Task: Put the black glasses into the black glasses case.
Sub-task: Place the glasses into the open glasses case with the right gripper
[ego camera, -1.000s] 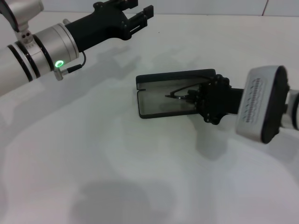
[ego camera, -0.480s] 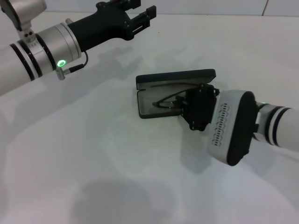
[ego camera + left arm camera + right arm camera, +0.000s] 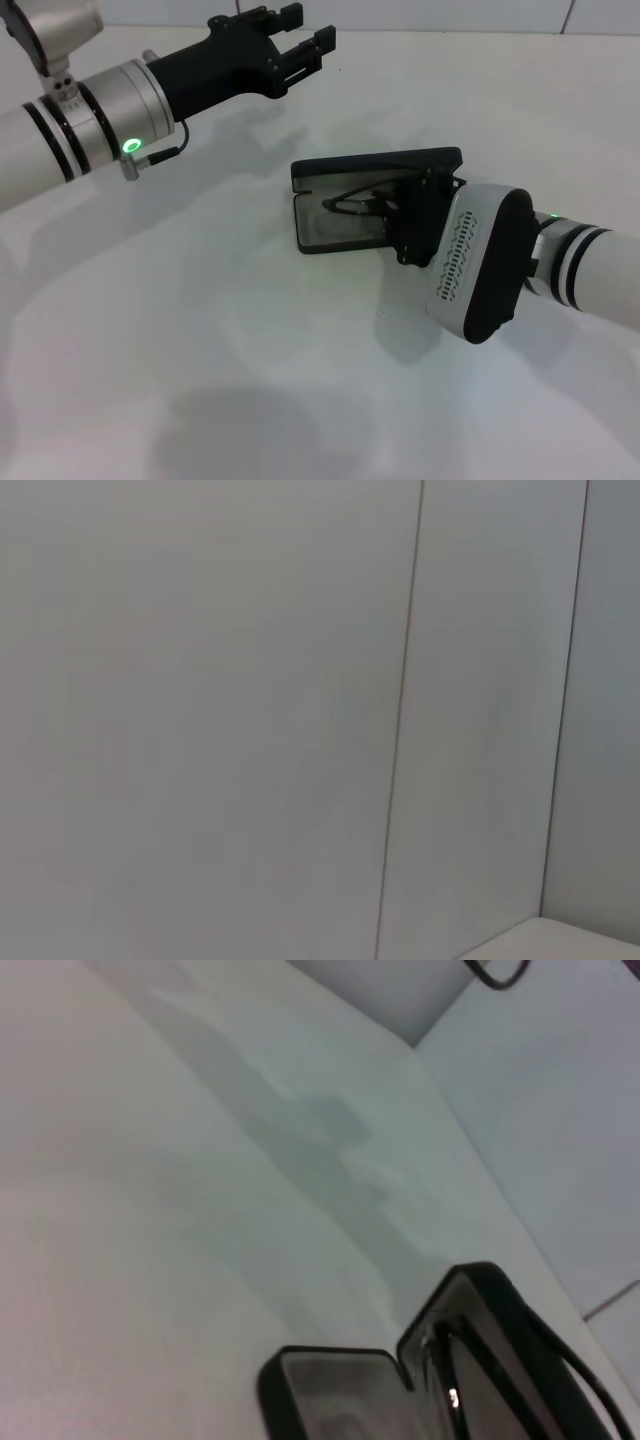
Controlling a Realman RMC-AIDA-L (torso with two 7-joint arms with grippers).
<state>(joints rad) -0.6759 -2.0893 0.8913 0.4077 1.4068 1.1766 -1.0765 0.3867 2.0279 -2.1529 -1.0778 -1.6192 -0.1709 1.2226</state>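
We see the case (image 3: 345, 205) lying open on the white table (image 3: 250, 350), its long axis running across our view, the lid standing up along the far edge and the grey-lined tray facing up. The glasses (image 3: 355, 203) sit over the tray, just ahead of our right gripper (image 3: 395, 215), their long axis roughly in line with the case and the thin frame pointing away from the fingers toward the case's left end. The right gripper reaches in over the tray's right end and its fingers meet the glasses there; they look clenched on the frame, though the black parts blend together and we cannot tell whether the glasses touch the lining.

From the head view we get both arms and the whole case. The right wrist view shows only one end of the case (image 3: 350, 1385), tray and raised lid, with a thin dark line along the lid edge, and none of our own fingers. The left wrist view shows only a pale wall.

Our left gripper (image 3: 300, 40) hangs well apart from the case, up and to its left, fingers spread and holding nothing.
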